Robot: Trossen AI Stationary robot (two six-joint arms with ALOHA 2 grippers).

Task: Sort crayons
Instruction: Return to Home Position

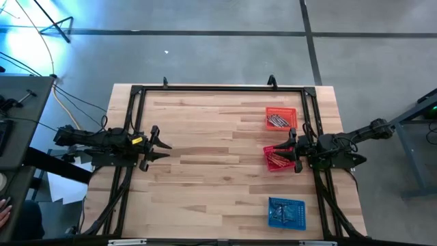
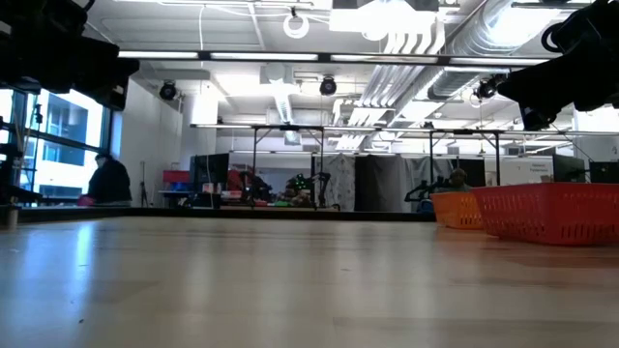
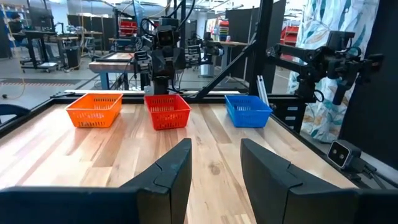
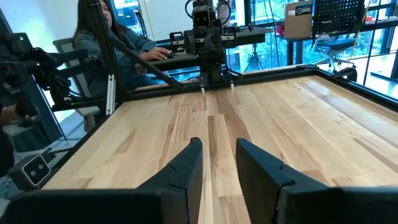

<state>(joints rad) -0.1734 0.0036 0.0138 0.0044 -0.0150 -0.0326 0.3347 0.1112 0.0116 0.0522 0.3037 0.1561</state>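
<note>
Smooth, lightly glossy planked wood forms the tabletop (image 1: 205,171); the orange basket (image 3: 93,111), red basket (image 3: 166,113) and blue basket (image 3: 247,113) are perforated plastic.

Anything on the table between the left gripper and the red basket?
Nothing. In the high view, the table between the left gripper and the red basket is bare wood; the left wrist view shows the same.

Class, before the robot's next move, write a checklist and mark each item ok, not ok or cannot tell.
1. Left gripper open, empty: ok.
2. Right gripper open, empty: ok.
3. Table free of loose crayons: ok.
4. Grey crayons in orange basket: ok.
5. Orange crayons in red basket: ok.
6. Blue basket contents: cannot tell.
</note>
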